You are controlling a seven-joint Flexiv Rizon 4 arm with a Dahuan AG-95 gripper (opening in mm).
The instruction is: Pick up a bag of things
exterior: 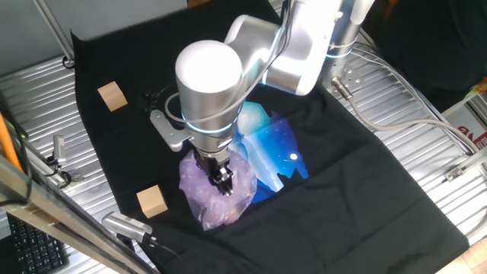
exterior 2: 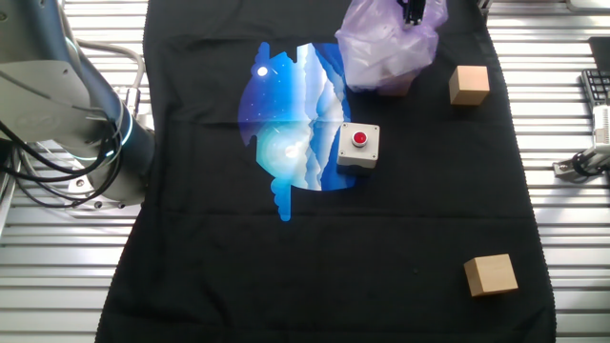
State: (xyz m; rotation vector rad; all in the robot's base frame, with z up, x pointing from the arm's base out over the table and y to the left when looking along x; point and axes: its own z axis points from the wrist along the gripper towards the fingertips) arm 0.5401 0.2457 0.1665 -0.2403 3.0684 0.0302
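Note:
The bag of things is a crinkly pale-purple plastic bag that bulges on the black cloth. It also shows at the top edge of the other fixed view. My gripper points straight down into the top of the bag, with its dark fingers close together and pinching the plastic. In the other fixed view only the fingertips of the gripper show, at the bag's top. The bag's bottom still rests on the cloth.
A blue-and-white printed picture lies flat right beside the purple bag. A white box with a red button sits on its edge. Two wooden cubes stand on the cloth. Cables run along the metal table.

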